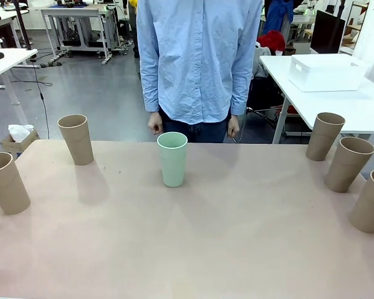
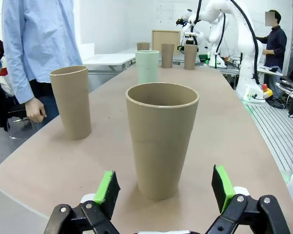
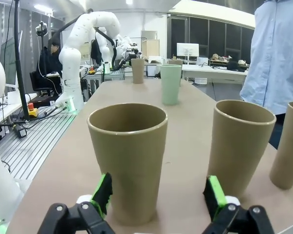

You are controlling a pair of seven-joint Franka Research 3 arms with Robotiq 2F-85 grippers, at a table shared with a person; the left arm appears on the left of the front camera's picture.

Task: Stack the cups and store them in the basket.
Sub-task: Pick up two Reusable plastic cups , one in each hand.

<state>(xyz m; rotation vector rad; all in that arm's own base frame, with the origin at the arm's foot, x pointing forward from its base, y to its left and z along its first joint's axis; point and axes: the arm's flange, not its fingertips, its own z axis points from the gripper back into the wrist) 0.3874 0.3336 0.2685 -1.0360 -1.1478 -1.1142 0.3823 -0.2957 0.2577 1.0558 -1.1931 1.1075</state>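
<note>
A: Starting close in. Left claw (image 2: 165, 190)?
B: Spread wide, holding nothing. Just ahead of it, framed between the green pads (image 2: 107, 187) with no visible contact: first tan cup (image 2: 161, 139). Upright on the counter (image 2: 224, 126), mouth up, narrow base down, long axis vertical.
A: Farther out from that claw?
B: Second tan cup (image 2: 71, 102), ahead and off toward the person's hand (image 2: 35, 109). Beyond that, well ahead, mint cup (image 2: 147, 66). Both upright, mouths up, axes vertical.
A: Right claw (image 3: 158, 195)?
B: Also wide, also empty. Third tan cup (image 3: 128, 161) just ahead, sitting toward one pad rather than centred. Fourth tan cup (image 3: 241, 146) near it, in front of the other pad. Fifth tan cup (image 3: 289, 146) next along, cut by the frame edge. All three upright, open ends up, apart from one another.
A: Basket?
B: Seen from the front: basket (image 1: 327, 71) on a separate white counter (image 1: 368, 109), well beyond the right claw's three cups, far from either claw. Sitting flat, opening up, long axis running across the view. Contents impossible to tell from here.
A: Progress, then?
B: Barely begun, by the look of it. Counted six cups, six singles, all on the counter, none nested. Left to do: every stacking step, then the move to the basket. Likely first pick: either cup directly in front of a claw.
</note>
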